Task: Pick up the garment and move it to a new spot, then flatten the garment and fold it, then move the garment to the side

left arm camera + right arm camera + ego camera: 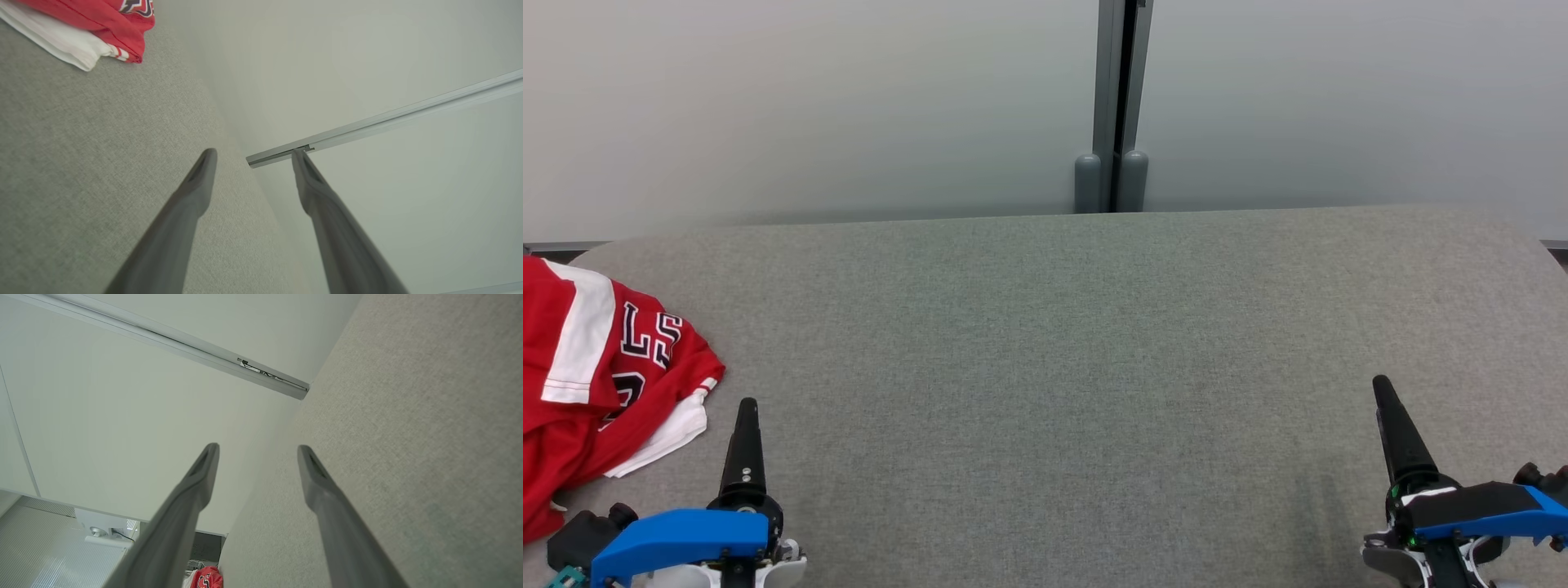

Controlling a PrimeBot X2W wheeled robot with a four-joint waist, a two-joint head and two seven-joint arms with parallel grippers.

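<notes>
Left end effector (253, 152), near left: fingers spread, empty. Right end effector (257, 446), near right: spread, empty. Garment (596, 367): red jersey with white trim, crumpled at the left edge of the grey surface (1045, 343), just beside the left end effector; long axis seemingly near-to-far. Grey post (1117, 106) against the wall behind.

Grey fabric-covered desk (1094, 367) takes the lower two thirds of the head view, far corners rounded. Behind it are plain pale wall panels (768, 98), matte and evenly lit, with a soft shadow along the desk's far edge. A grey vertical post (1112, 82) splits the panels, top centre-right, with two rounded grey caps (1088, 184) at its base. Right wrist view, lower left: pale ribbed wall or blind, white device (102, 533) with a dark cable by the wall.
</notes>
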